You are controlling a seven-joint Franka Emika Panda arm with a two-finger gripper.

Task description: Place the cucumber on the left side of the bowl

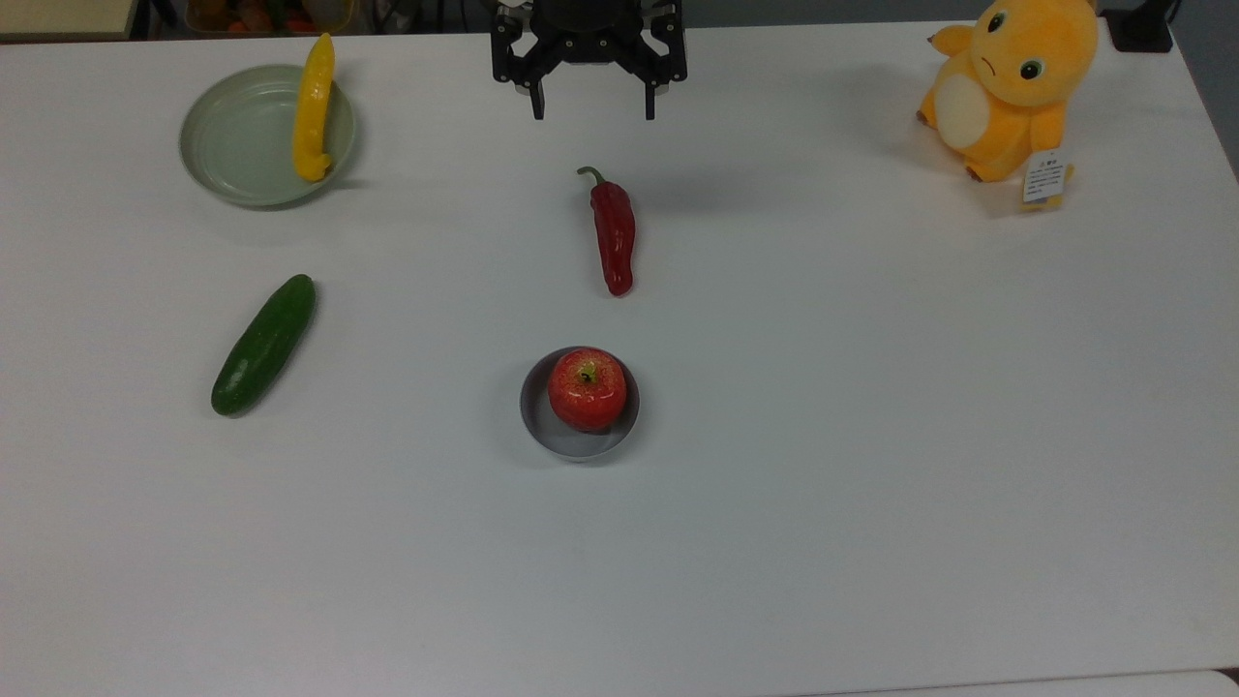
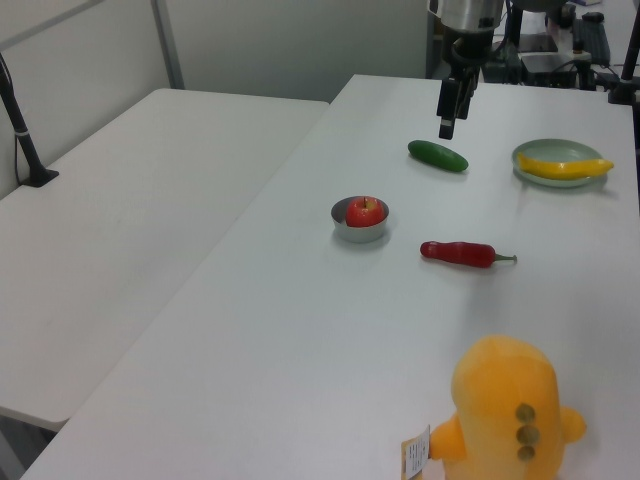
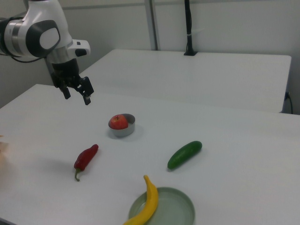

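One cucumber (image 1: 263,346) lay on the table (image 1: 871,436), well to the top view's left of the one grey bowl (image 1: 579,438), which held one apple (image 1: 587,388). One red chili (image 1: 613,232) lay beyond the bowl. The claw (image 1: 592,105) hung empty, fingers apart.

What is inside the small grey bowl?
A red apple sits inside the bowl and fills most of it. A strip of the grey inner wall shows beside the apple. The apple covers the bowl's bottom, so anything beneath it cannot be seen.
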